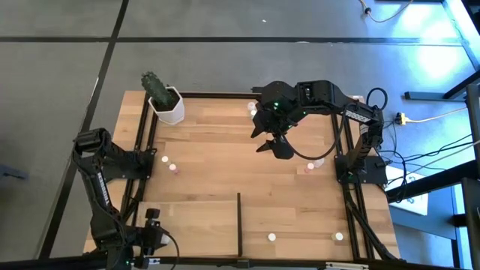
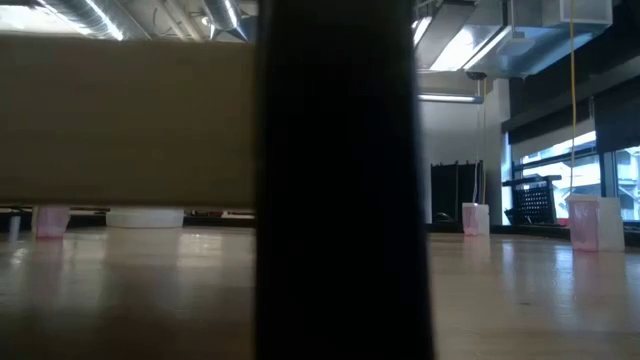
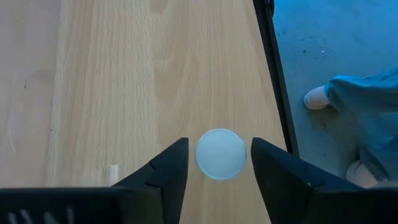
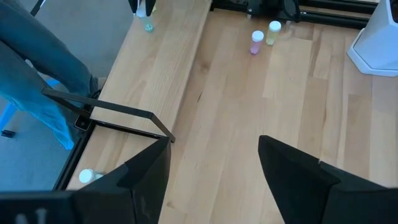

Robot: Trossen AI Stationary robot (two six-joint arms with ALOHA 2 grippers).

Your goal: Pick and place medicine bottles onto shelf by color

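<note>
Left gripper (image 3: 219, 163) low over the shelf (image 3: 155, 68), fingers spread to either side of a white-capped bottle (image 3: 220, 154) standing near the shelf's outer edge, gaps visible both sides. Right gripper (image 4: 214, 165) raised above mid-table, fingers wide apart, holding nothing. Other bottles scattered on tabletop.

A lab or industrial workspace is indicated: a wooden tabletop (image 1: 225, 157) framed in black rails is set on a grey concrete floor (image 1: 60, 67), and exposed ceiling ducts (image 2: 520, 30), strip lights and large windows (image 2: 590, 165) are seen beyond
</note>
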